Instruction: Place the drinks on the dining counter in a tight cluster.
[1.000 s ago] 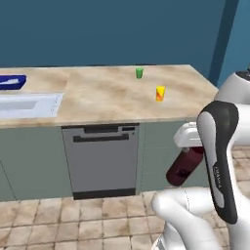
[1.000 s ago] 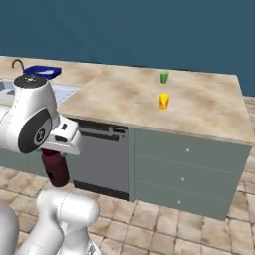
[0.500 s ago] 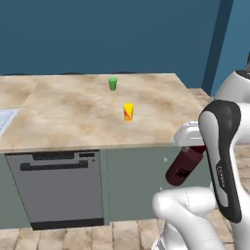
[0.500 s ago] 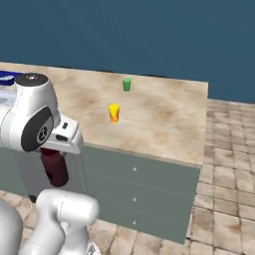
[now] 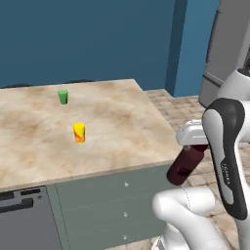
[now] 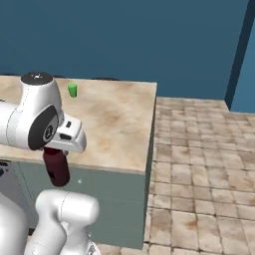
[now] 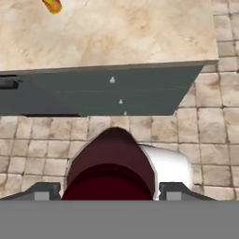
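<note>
With the green cup (image 5: 63, 96) and yellow cup (image 5: 79, 132) standing left on the table (image 5: 122, 127), the hand (image 7: 110, 190) grasps the maroon bottle (image 5: 185, 163), hanging tilted, cap up, below and right of the table edge, so placement requires lifting leftward.

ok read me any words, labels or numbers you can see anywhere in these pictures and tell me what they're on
Small grey lettering runs down the dark band of the robot arm: too blurred to read.
Yellow cup on the dining counter: a red patch, no readable text.
Green cup: no text.
Maroon bottle: no label visible.
Nothing else carries writing.
</note>
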